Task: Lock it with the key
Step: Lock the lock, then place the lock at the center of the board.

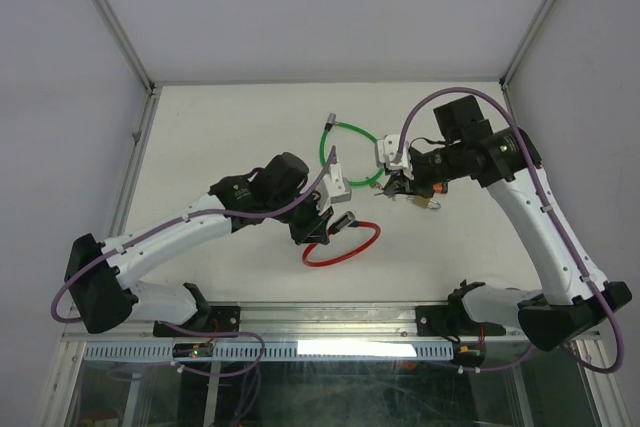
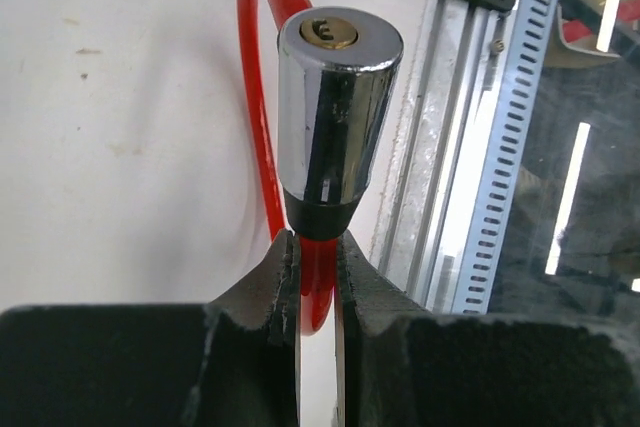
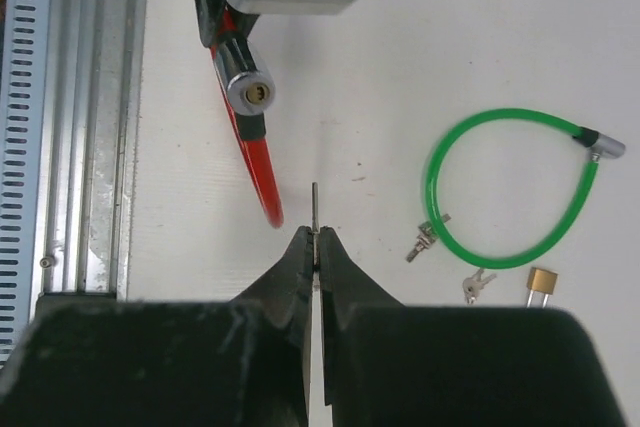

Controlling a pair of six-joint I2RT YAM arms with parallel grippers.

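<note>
Right wrist view: pinches key (image 3: 316,209) tight in right gripper (image 3: 316,245), tip toward keyhole (image 3: 256,95), clamps red lock (image 2: 335,117) in left gripper (image 2: 315,262) (to hold it steady).

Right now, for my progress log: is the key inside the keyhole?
Out: keyhole shows empty; key sits apart in right end effector.

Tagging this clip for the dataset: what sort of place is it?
Probably a lab robot test cell: a white table boxed in by plain panels on metal posts, with a slotted cable duct along its near edge.
</note>
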